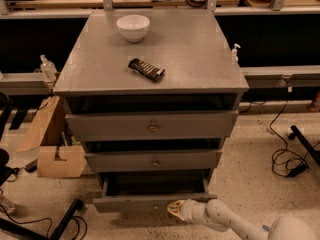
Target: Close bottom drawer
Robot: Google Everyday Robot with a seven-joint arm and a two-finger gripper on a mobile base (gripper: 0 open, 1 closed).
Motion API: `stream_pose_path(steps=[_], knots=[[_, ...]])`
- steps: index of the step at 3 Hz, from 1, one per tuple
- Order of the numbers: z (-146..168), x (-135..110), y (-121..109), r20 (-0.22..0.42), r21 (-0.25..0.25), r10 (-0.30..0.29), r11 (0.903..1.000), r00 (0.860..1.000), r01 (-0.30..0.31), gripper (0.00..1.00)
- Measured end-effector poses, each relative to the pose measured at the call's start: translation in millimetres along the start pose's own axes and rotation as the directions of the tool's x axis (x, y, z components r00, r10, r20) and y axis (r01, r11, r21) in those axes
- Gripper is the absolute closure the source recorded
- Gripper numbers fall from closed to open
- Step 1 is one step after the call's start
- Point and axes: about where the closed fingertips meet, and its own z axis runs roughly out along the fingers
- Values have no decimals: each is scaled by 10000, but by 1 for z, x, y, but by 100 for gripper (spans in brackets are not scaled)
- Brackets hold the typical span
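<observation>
bottom drawer (132,203) pulled open, end effector (175,209) low at its front panel, seemingly touching, gripper shut

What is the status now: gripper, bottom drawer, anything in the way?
The gripper low, at front panel of the bottom drawer, right of centre. Drawer open, not yet closed. No blocker seen; drawer inside dark.

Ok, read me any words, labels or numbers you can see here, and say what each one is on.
No text here can be read.
The snack bar on the cabinet top: pale wrapper markings, too blurred to read.
The bowl and the cardboard box: no lettering visible.
The gripper, at the bottom drawer front: no markings visible.
</observation>
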Motion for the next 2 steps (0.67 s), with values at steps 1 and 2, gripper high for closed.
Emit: stream_pose_path(steps=[1,2], knots=[[0,-4,-13,-10,121,-97,9999,10000,97,100],[0,-4,-14,-12,131,-103,9999,9999,103,100]])
